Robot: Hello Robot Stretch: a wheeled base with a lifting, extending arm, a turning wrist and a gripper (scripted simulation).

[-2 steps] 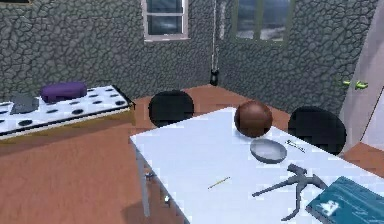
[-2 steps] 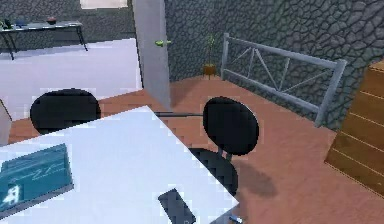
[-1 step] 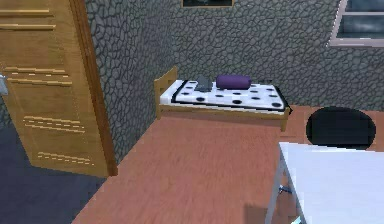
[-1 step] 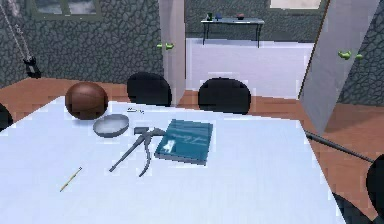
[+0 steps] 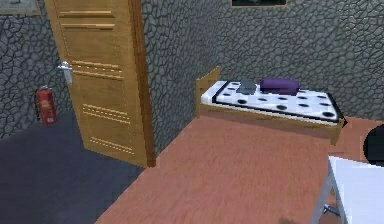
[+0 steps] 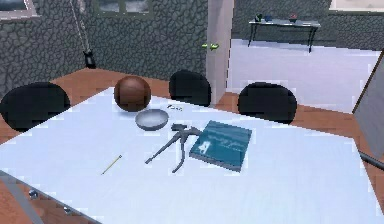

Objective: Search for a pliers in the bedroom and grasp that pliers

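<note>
- Grey pliers [image 6: 170, 147] are seen lying flat on the white surface [image 6: 290, 180], handles spread, between a grey bowl [image 6: 152, 120] and a teal book [image 6: 222, 145].
- A brown ball [image 6: 132, 93] is set just behind the bowl, and a pencil [image 6: 112, 164] lies near the pliers.
- Forward view: a wooden door [image 5: 100, 75] and a bed [image 5: 270, 100] are shown.
- The state of the fingers cannot be told.

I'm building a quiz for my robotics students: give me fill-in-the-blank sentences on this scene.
On the white table, the pliers lie beside a teal ___. The basketball sits next to a grey ___. The pillow on the bed is ___.
Missing: book, bowl, purple.
</note>
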